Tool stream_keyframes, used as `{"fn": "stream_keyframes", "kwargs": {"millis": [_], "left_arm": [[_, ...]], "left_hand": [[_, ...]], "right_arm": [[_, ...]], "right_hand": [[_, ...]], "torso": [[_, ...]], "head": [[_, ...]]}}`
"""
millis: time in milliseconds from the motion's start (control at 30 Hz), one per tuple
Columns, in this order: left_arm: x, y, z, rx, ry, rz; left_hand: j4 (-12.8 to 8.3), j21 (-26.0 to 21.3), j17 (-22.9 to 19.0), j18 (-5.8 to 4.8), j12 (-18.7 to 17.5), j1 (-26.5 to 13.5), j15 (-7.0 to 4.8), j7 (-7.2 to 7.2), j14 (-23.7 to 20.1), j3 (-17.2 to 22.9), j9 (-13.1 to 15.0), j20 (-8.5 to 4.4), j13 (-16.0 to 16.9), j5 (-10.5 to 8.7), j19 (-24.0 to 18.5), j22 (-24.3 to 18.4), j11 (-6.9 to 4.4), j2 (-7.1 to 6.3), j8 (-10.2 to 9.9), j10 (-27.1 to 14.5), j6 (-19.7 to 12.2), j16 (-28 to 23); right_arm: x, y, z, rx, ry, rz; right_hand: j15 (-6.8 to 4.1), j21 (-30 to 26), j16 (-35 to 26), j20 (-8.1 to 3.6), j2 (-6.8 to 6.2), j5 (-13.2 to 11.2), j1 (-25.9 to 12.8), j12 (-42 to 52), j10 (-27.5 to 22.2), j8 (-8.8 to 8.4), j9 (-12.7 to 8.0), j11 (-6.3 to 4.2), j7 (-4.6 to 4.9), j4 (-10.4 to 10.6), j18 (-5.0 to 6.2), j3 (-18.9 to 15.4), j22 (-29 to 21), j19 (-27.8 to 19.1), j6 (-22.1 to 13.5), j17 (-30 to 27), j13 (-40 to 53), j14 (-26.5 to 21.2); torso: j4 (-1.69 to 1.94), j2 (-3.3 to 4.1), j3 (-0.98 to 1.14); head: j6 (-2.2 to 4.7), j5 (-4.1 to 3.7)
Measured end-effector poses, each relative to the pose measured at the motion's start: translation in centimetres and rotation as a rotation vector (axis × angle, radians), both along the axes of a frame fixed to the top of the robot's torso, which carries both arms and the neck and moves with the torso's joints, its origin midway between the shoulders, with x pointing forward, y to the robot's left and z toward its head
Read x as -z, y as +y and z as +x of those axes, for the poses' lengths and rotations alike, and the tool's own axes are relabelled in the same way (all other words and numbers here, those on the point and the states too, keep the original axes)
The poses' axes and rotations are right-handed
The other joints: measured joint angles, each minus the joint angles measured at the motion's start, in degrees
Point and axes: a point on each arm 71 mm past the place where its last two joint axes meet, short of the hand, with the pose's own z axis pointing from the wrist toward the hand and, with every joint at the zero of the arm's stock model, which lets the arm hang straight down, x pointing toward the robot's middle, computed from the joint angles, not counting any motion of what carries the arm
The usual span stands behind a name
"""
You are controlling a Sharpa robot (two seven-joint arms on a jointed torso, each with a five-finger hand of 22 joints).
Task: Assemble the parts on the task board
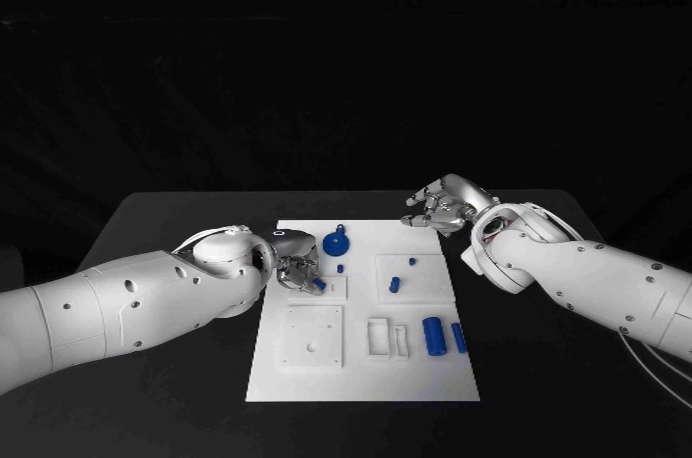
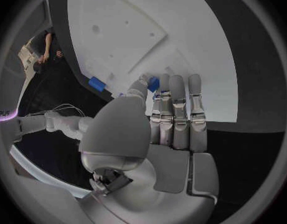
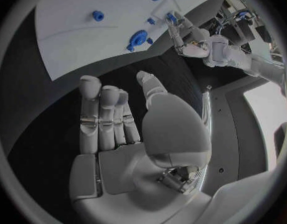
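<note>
The left hand (image 1: 296, 268) is down on the board's (image 1: 361, 388) left side, pinching a small blue part (image 2: 153, 83) at its fingertips (image 2: 178, 82). The right hand (image 1: 440, 206) hovers off the board's far right corner over the black table (image 1: 173, 218), fingers apart and holding nothing. Behind the table all is dark. On the white board lie a blue disc (image 1: 336, 243), two blue cylinders (image 1: 434, 336) by a white holder (image 1: 381, 338), and small blue pegs (image 1: 392, 283) on raised plates.

White task board (image 1: 433, 378) mid-table w/ blue parts (image 1: 433, 334) lying on it.
</note>
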Motion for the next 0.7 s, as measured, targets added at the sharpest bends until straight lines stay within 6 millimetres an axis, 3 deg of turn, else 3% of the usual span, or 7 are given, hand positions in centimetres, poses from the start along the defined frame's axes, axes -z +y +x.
{"fn": "stream_keyframes", "kwargs": {"millis": [167,367,600,700], "left_arm": [[0.00,-0.01,-0.01,0.000,0.001,0.000],[0.00,0.01,-0.01,0.000,0.002,0.001],[-0.01,0.16,0.01,-0.002,0.005,0.003],[-0.03,0.21,0.00,-0.002,0.006,0.005]], "left_hand": [[0.6,0.0,0.0,0.00,0.4,-0.9,0.00,0.00,0.0,0.1,0.0,0.00,0.2,0.00,0.0,-0.4,0.00,-0.72,0.0,0.0,0.0,0.0],[1.1,0.0,0.0,0.00,0.4,-1.3,0.00,-0.04,0.0,0.7,0.0,0.00,0.3,0.42,0.0,-0.5,0.00,-0.28,0.0,0.0,0.0,0.0],[0.1,0.0,0.0,0.00,0.4,0.9,0.00,-1.04,0.0,2.4,0.0,0.00,0.3,1.93,0.0,-0.6,0.00,2.23,0.0,0.0,1.8,0.2],[-0.3,0.0,0.0,0.00,0.4,1.5,0.00,-1.10,0.0,2.8,0.0,0.00,0.3,3.68,0.0,-0.5,0.00,2.83,0.0,0.0,2.3,0.2]], "right_arm": [[0.02,0.01,0.01,0.000,0.000,0.000],[0.03,0.01,0.01,0.000,0.001,0.000],[0.04,0.00,0.02,0.000,0.001,0.000],[0.04,-0.01,0.03,0.001,0.001,0.000]], "right_hand": [[0.00,0.0,0.0,0.00,0.00,0.0,0.0,0.0,0.0,0.00,0.0,0.00,0.00,0.0,0.00,0.0,0.0,0.0,0.0,0.0,0.0,0.0],[0.00,0.0,0.0,0.00,0.00,0.0,0.0,0.0,0.0,0.00,0.0,0.00,0.00,0.0,0.00,0.0,0.0,0.0,0.0,0.0,0.0,0.0],[0.00,0.0,0.0,0.00,0.00,0.0,0.0,0.0,0.0,0.00,0.0,0.00,-0.01,0.0,0.00,0.0,0.0,0.0,0.0,0.0,0.0,0.0],[0.00,0.0,0.0,0.00,0.00,0.2,0.0,0.0,0.0,0.00,0.0,0.00,-0.01,0.0,0.01,0.0,0.0,0.0,0.0,0.0,0.0,0.0]], "torso": [[0.01,0.00,0.00],[0.01,0.00,-0.01],[-0.03,0.00,-0.03],[-0.03,0.00,-0.03]], "head": [[-0.04,0.00],[-0.05,0.04],[-0.10,0.01],[-0.15,-0.01]]}}
